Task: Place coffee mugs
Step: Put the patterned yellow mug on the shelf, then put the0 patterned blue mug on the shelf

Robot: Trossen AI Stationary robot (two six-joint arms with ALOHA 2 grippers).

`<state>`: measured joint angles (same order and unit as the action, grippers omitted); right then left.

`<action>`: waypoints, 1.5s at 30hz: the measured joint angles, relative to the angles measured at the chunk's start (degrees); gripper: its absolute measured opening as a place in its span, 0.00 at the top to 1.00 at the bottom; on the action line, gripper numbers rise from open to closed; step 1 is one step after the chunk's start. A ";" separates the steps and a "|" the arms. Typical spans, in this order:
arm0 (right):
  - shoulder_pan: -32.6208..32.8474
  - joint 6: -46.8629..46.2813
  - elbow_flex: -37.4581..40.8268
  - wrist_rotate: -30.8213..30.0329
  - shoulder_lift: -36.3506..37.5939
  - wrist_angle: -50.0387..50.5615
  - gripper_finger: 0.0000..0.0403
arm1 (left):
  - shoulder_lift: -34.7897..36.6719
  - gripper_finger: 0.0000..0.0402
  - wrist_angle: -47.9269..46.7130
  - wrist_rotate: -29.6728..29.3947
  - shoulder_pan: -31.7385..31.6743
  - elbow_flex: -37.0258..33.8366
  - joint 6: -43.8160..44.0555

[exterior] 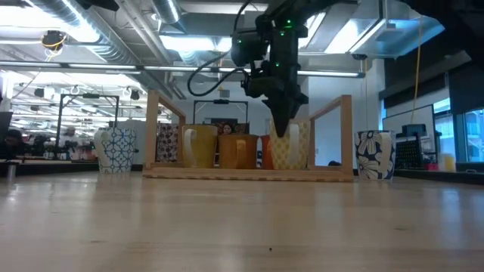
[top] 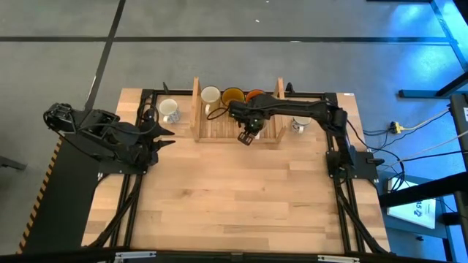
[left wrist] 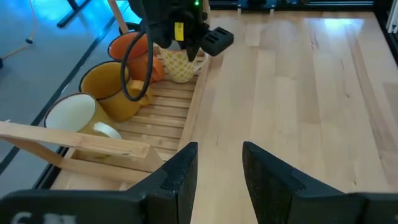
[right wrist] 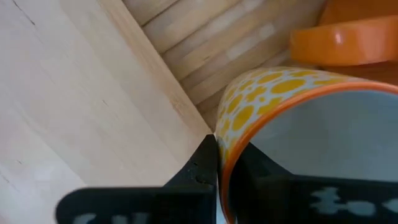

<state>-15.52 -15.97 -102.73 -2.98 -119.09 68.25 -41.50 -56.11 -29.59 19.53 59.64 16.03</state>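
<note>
A slatted wooden rack (top: 219,126) stands at the table's far middle. On its slats sit a white mug (top: 210,95), an amber mug (top: 232,95) and an orange mug (top: 255,93). My right gripper (top: 248,136) is over the rack's near part, shut on a cream mug with yellow dots (exterior: 290,151). A blue-patterned white mug (top: 168,109) stands on the table left of the rack. A flower-patterned mug (exterior: 376,155) stands right of it, half hidden under the right arm in the high view. My left gripper (left wrist: 217,174) is open, at the table's left. My right gripper pinches the dotted mug's wall at the orange rim (right wrist: 225,163), one finger (right wrist: 202,165) outside and the other inside the cup. It comes from above, pointing down. The mug hangs upright with its base level with the rack's slats; whether it rests on them I cannot tell.
The rack has upright side rails (exterior: 345,132) at both ends. Bare tabletop (top: 234,197) spreads across the near half. Black frame bars run along the table's left and right edges (top: 344,197). Shelves and equipment show in the room beyond.
</note>
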 joint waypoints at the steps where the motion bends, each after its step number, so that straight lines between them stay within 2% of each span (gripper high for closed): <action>1: -0.05 -0.01 0.03 0.06 -0.06 -0.06 0.99 | 0.00 0.70 0.02 -0.01 -0.02 0.00 -0.02; 16: -1.51 2.14 0.04 0.44 -1.72 -0.28 0.99 | 0.02 0.70 0.61 -1.22 0.00 0.00 -0.09; 19: -1.49 2.78 0.04 -0.25 -1.72 -0.28 0.96 | 0.02 0.70 0.67 -1.22 0.00 0.00 -0.09; 25: -1.49 2.77 0.04 -1.18 -1.72 -0.38 0.86 | 0.02 0.70 0.67 -1.24 0.00 0.00 -0.11; 31: -1.49 0.82 -0.36 -3.04 -1.19 1.58 0.66 | 0.02 0.70 0.67 -1.24 0.00 0.00 -0.12; 36: -0.99 -0.30 -6.71 -1.37 -0.57 8.23 0.52 | 0.00 0.70 0.67 -1.27 0.00 0.01 -0.15; 41: 1.99 -0.89 -13.69 -2.20 2.46 9.18 0.47 | 0.02 0.70 0.65 -1.88 0.00 0.00 -0.15; 45: 4.35 -1.72 -13.45 -5.33 7.06 8.99 0.46 | 0.00 0.70 0.62 -1.88 0.00 0.00 -0.14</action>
<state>-11.17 -17.69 -116.18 -8.31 -112.03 77.24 -41.50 -55.49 -31.46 19.53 59.64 15.89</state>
